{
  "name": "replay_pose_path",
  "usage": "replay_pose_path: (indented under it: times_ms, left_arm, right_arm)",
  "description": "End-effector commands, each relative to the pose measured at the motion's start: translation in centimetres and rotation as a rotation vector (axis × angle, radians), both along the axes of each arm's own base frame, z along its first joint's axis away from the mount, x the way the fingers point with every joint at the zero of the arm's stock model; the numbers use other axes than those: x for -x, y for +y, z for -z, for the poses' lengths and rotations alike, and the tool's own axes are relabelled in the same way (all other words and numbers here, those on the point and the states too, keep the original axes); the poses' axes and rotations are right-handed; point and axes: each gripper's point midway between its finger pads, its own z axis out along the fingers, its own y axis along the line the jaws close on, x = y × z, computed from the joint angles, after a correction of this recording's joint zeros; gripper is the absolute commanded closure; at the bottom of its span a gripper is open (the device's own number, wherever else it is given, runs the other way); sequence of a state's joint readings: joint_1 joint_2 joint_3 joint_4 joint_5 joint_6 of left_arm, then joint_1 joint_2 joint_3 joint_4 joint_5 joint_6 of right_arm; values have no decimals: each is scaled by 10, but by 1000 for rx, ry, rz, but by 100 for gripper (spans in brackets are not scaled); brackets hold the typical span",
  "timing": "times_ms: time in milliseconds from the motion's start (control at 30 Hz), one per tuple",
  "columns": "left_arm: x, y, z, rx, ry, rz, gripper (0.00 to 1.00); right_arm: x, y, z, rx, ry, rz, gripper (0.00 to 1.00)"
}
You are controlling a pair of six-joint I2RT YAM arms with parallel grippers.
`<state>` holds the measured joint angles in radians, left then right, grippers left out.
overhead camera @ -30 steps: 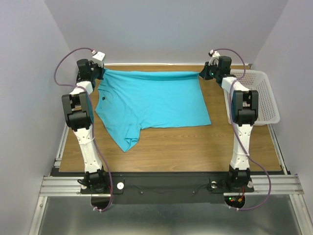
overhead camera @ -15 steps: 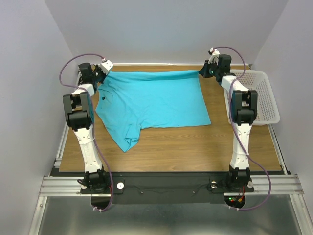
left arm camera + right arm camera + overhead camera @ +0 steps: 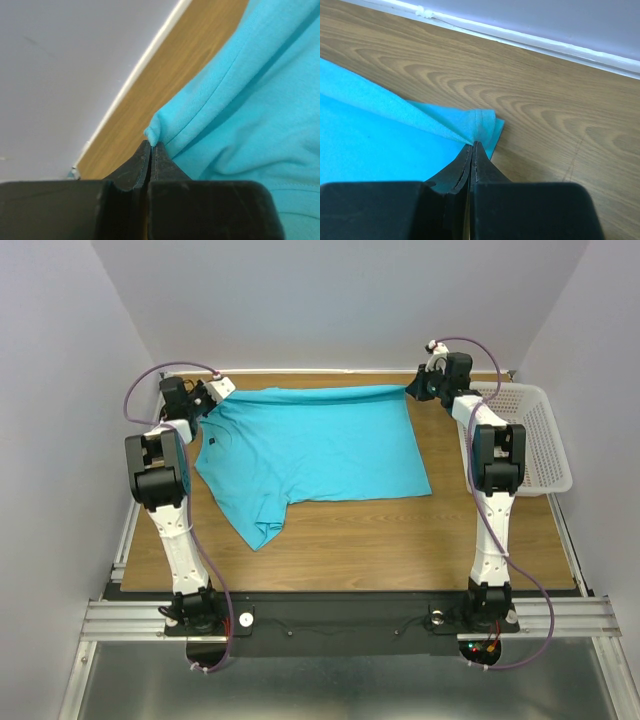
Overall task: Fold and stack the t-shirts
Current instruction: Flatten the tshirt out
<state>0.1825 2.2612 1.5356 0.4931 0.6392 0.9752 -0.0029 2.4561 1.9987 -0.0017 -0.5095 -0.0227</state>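
Left wrist view: the t-shirt [image 3: 250,110] runs off the top and right edges, its pinched corner poking up between the tips of the closed left gripper [image 3: 151,147]. From above, the neck label [image 3: 213,439] is too small to read. The right arm [image 3: 497,455] covers part of the mesh basket [image 3: 545,435].

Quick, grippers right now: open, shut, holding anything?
Left gripper: shut on the t-shirt, far left corner.
Right gripper: shut on the t-shirt, far right corner.

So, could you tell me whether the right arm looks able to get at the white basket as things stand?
Probably yes: the basket sits beside the right arm, with nothing between them. But the right gripper is shut on the t-shirt, so it would have to let go first.
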Motion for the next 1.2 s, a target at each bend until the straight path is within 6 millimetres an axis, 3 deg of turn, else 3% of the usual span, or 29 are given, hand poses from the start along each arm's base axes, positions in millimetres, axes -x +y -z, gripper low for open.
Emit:
replay_pose_path:
  times_ms: [0,167,400,467,533,633,667,700,733,767,833,867,933,967,1000,1067,1100,1133,1167]
  left_arm:
    - [-8,1,-92,-57,-247,33,98]
    - [-6,-3,-103,-70,-301,54,98]
    - [5,-1,-103,-150,-348,56,98]
    - [7,-3,-107,-147,-355,64,98]
    - [15,-7,-113,-126,-374,75,98]
    - [32,-12,-137,-120,-437,77,98]
    - [41,-13,-161,-133,-481,73,98]
    - [50,-15,-164,-136,-497,71,98]
    - [58,-16,-174,-127,-515,70,98]
    - [71,-16,-203,-129,-569,65,98]
    - [92,-18,-221,-108,-624,54,99]
    - [109,-21,-251,-92,-683,52,99]
    - [129,-25,-268,-79,-735,48,99]
    - [146,-29,-293,-68,-788,52,99]
    - [159,-34,-309,-50,-837,61,100]
    - [179,-37,-317,-18,-861,58,100]
    - [209,-43,-343,-9,-937,61,100]
    - [210,-43,-337,2,-927,64,100]
    - [227,-46,-348,-1,-959,65,100]
  right_arm:
    - [-10,2,-23,2,-65,-10,99]
    - [-9,2,-26,0,-66,-15,99]
    - [-7,3,-34,3,-79,-21,99]
    - [-5,4,-40,3,-88,-29,99]
    - [-2,5,-59,11,-123,-44,99]
    - [5,4,-82,28,-161,-56,99]
    - [10,5,-110,36,-206,-63,99]
    - [16,4,-115,49,-211,-71,99]
    - [24,6,-146,50,-266,-96,99]
    - [34,6,-151,54,-244,-112,100]
    - [47,6,-177,59,-273,-140,99]
    - [53,6,-191,68,-291,-145,100]
    - [74,4,-239,95,-354,-157,99]
    - [82,4,-253,107,-371,-162,99]
    - [100,4,-280,127,-405,-166,99]
    - [119,3,-313,142,-453,-165,99]
    - [137,5,-335,147,-480,-173,99]
    - [146,5,-343,148,-490,-177,99]
    - [156,6,-354,148,-496,-178,99]
